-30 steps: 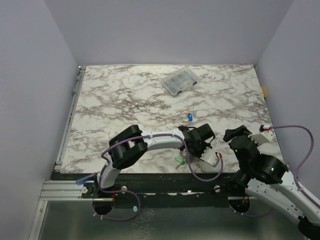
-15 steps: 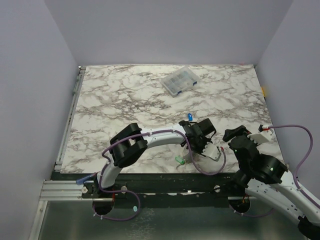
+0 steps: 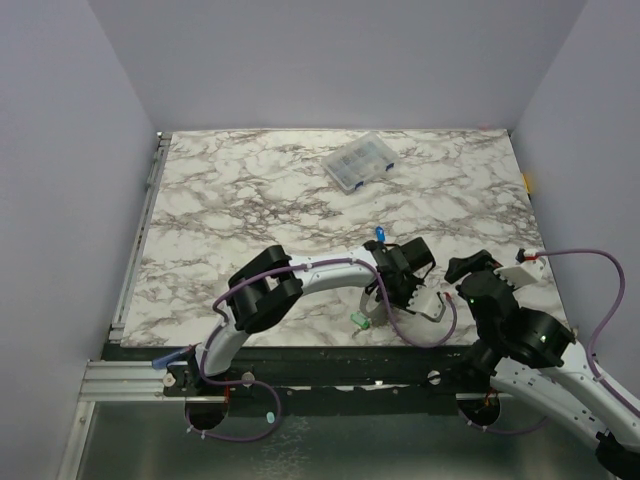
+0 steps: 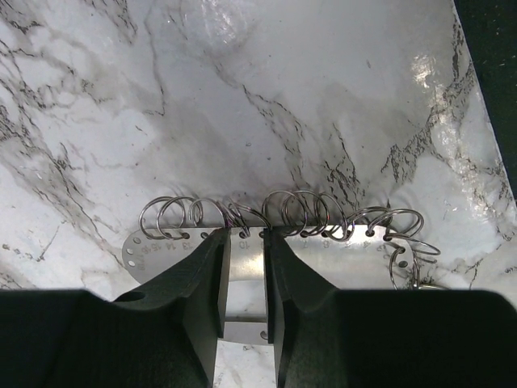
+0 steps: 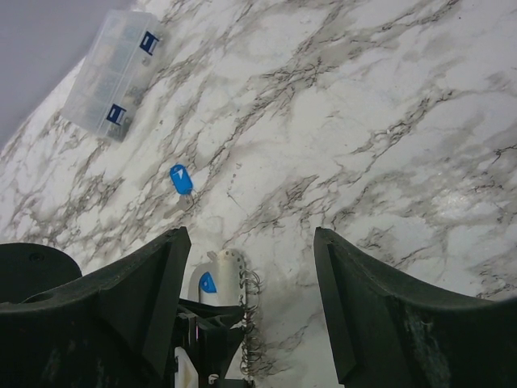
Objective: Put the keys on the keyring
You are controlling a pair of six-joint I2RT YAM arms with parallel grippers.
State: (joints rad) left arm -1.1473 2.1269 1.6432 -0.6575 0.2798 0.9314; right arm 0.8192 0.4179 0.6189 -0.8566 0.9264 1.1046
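Left gripper [image 4: 242,242]: part open over keyring [image 4: 157,249], a flat plate edged with wire rings, just ahead of the right arm.
Writing: tiny stamped numbers, left wrist only, mostly illegible.
Right gripper [image 5: 250,234]: jaws wide, empty.
Green key [image 3: 360,320]: one, top view only.
Blue key [image 5: 208,282]: at the keyring, right wrist only.
Second blue key [image 5: 181,179]: loose, farther out.
Clear box [image 5: 113,77]: one, farthest; two blue latches.

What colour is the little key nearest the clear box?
Bright blue. The key shows best in the right wrist view.
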